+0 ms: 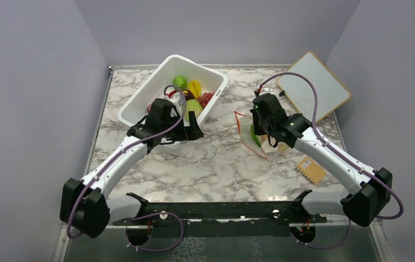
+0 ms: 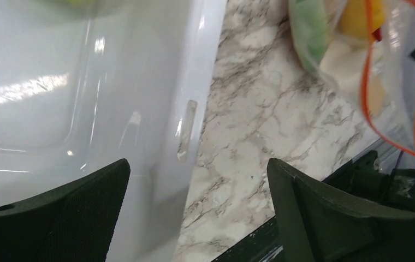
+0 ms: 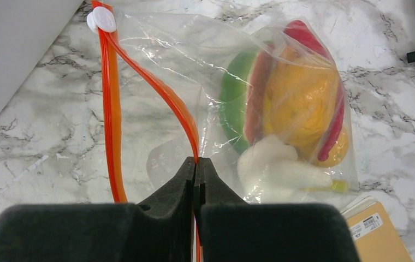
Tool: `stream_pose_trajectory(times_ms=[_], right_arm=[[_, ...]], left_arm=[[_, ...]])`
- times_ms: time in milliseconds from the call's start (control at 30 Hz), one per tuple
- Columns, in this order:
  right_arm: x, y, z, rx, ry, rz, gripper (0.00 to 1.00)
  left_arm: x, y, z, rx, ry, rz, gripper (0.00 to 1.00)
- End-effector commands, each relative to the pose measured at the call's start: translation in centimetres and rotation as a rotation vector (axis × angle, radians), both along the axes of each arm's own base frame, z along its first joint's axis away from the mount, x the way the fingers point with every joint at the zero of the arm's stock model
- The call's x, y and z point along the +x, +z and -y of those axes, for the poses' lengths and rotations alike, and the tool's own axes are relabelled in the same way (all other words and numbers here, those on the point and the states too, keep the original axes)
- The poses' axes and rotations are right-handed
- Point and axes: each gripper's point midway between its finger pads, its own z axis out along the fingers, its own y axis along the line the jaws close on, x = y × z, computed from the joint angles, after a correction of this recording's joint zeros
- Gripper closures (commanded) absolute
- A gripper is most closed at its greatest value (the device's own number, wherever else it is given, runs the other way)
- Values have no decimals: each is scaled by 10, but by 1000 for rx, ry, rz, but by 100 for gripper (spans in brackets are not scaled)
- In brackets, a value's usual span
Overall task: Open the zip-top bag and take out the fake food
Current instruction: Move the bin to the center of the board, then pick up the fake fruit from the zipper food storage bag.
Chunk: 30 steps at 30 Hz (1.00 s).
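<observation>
Table [image 1: 216, 164]: marble-pattern top, carries everything. Left arm [image 1: 118, 158]: stretches forward to near corner of white tub [image 1: 148, 90]. Right arm [image 1: 331, 153]: comes in from right edge, wrist over centre-right of table. White tub: rectangular, set at an angle at back left, holds toy pieces in green, yellow, red and dark tones. White board [image 1: 314, 90]: wood-edged, lies at back right corner, well apart from tub. Zip-top bag [image 3: 216, 49]: clear, floppy, lies on table between tub and board, near tub, directly under right wrist. Mouth parted, halves of zip strip [image 3: 161, 90] joined at slider [image 3: 101, 20] and split from there. Fake food [image 3: 298, 103]: inside bag, bunched at closed end away from mouth; green curved piece, red bands, yellow-orange lump, white piece on near side; exact shapes blurred by plastic. Tan card [image 1: 311, 170]: barcode label, flat on table near bag's closed end, beside right arm. Zip strip: orange-red, one half straight, other half bowed across to right jaws. Right jaws: pressed together, clamped on that bowed half. Left jaws: wide apart, nothing between them; in wrist view one finger in front of tub wall, other in front of bare table; cannot tell whether touching tub. Slider: small white tab at far end of strip.
</observation>
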Motion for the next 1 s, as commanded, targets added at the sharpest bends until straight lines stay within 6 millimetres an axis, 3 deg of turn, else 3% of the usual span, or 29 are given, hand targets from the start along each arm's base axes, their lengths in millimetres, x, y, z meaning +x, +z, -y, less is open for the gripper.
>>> stream_pose_trajectory(times_ms=[0, 67, 133, 267, 367, 533, 600, 733, 967], right_arm=[[2, 0, -10, 29, 19, 6, 99], [3, 5, -9, 41, 7, 20, 99], [4, 14, -9, 63, -3, 41, 99], [5, 27, -15, 107, 27, 82, 99], [4, 25, -9, 98, -15, 74, 99], [1, 30, -11, 169, -46, 94, 99], [0, 32, -12, 195, -48, 105, 99], [0, 37, -12, 212, -65, 105, 99], [0, 47, -16, 248, -59, 119, 99]], left_arm=[[23, 74, -16, -26, 136, 235, 1], [24, 99, -12, -64, 120, 298, 1], [20, 118, 6, -147, 56, 325, 1], [-2, 145, 71, -299, -104, 347, 8], [-23, 153, 121, -367, -187, 340, 17], [-27, 153, 171, -595, -101, 240, 33], [-17, 139, 181, -536, -44, 207, 35], [-3, 103, 187, -478, 68, 95, 51], [3, 67, 201, -456, 112, -24, 59]])
